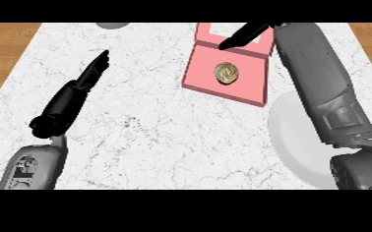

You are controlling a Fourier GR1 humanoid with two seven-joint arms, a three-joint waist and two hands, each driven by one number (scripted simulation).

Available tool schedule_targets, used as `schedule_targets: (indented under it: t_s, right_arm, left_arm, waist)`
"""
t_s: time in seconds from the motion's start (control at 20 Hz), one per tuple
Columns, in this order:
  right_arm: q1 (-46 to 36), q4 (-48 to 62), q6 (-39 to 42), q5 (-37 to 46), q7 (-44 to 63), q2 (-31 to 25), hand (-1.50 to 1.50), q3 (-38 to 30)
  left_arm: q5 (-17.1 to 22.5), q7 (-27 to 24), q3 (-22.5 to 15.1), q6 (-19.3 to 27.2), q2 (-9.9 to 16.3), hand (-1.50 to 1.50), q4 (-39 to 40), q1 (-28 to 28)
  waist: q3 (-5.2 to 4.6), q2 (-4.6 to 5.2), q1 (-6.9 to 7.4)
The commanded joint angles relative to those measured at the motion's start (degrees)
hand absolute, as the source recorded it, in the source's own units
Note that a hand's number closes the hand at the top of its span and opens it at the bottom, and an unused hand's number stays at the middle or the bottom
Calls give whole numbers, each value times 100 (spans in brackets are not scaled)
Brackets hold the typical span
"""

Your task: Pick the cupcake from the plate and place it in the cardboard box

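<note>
A small cupcake (227, 72) with a swirled cream top sits inside the pink box (203, 78), near its middle. My right hand (243, 36) hovers over the box's far edge, fingers straight and pointing left, holding nothing and apart from the cupcake. The white plate (291, 142) lies at the right, partly hidden by my right forearm, with nothing visible on it. My left hand (91, 73) rests over the marble counter at the left, fingers straight and pointing up, well away from the box.
A grey round object (112, 25) shows at the counter's far edge. The marble counter (160, 128) spans the view, with wooden strips at the far left and right corners.
</note>
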Motion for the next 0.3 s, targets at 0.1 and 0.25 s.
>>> schedule_targets:
  t_s: [0.1, 0.25]
  right_arm:
    - [-251, 522, -242, -937, 516, -269, -150, -1100]
    - [-124, 807, -347, -918, 24, -572, -150, -1184]
  left_arm:
    - [-114, 145, -215, 53, -165, 0, -197, 89]
    - [-51, 11, 2, -32, 10, 0, 54, -207]
  waist:
    - [-8, -4, 63]
    - [-8, 47, 95]
